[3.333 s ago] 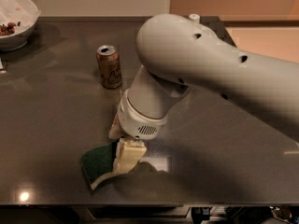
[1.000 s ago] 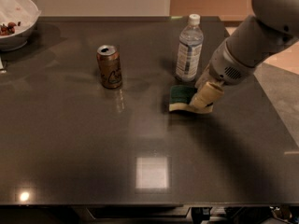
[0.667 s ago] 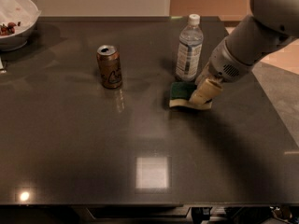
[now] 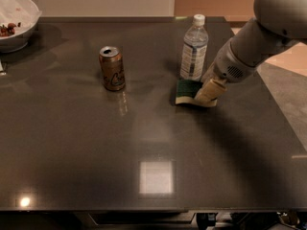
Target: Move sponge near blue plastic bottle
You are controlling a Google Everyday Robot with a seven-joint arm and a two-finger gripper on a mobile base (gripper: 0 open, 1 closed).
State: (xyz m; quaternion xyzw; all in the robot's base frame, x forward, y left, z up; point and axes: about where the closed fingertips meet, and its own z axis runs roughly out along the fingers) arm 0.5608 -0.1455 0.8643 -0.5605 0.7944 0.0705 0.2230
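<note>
Right side of the surface, a bit back from the middle, is where the tool is rn. It's down low just above the surface, and its cream-coloured tip overlaps the right end of the sponge, so it's def touching it. It's over half open and still opening, but how firmly it has the sponge, can't tell bc the near side of the tip hides the rest. White arm comes in from the upper right corner, angling down and left to the tool.

Sponge itself: green scouring side up, pale yellow foam showing along the front and left edge. It looks to be held just above the surface w/ its left end free. It's just in front of the blue plastic bottle, v close, but I can't say if they touch. Bottle is upright, white cap on, pale label round the middle.

Other stuff: gold-brown can standing upright, top opened, well to the left of the bottle and sponge, apart from both. White bowl at the far left corner, partly cut off by the frame edge, w/ some dark bits inside, can't make out what they are.
</note>
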